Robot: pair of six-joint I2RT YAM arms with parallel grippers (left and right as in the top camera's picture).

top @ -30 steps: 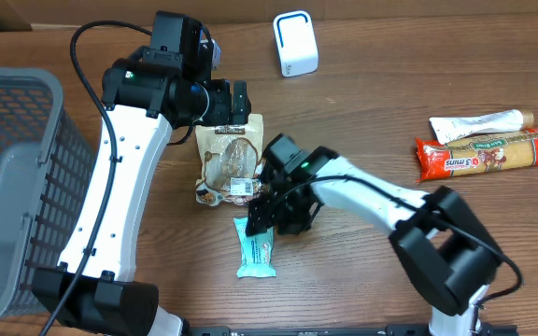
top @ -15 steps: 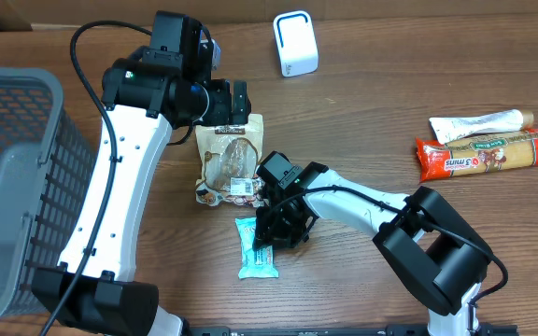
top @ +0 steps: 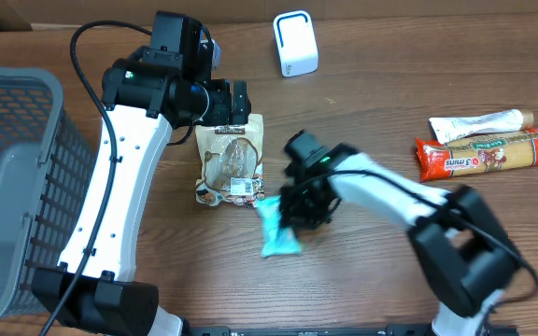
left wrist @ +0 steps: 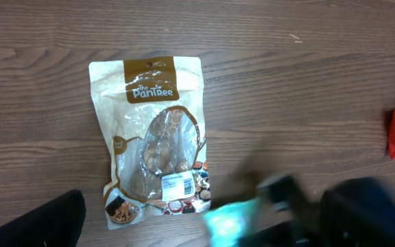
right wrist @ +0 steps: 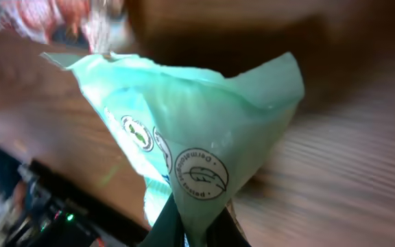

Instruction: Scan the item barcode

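Pinching the teal packet [top: 276,233] beside a snack bag [top: 229,159] on the tabletop [top: 372,112], the right fingers [top: 299,207] clamp it for pick-up, left fingers [left wrist: 53,219] spread apart; next, its barcode likely must face the white scanner [top: 295,43].

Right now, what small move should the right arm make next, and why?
Probably lift straight up a little. The right gripper is shut on the mint-green packet, which hangs low over the table beside the PanTree pouch; the white scanner stands farther off.
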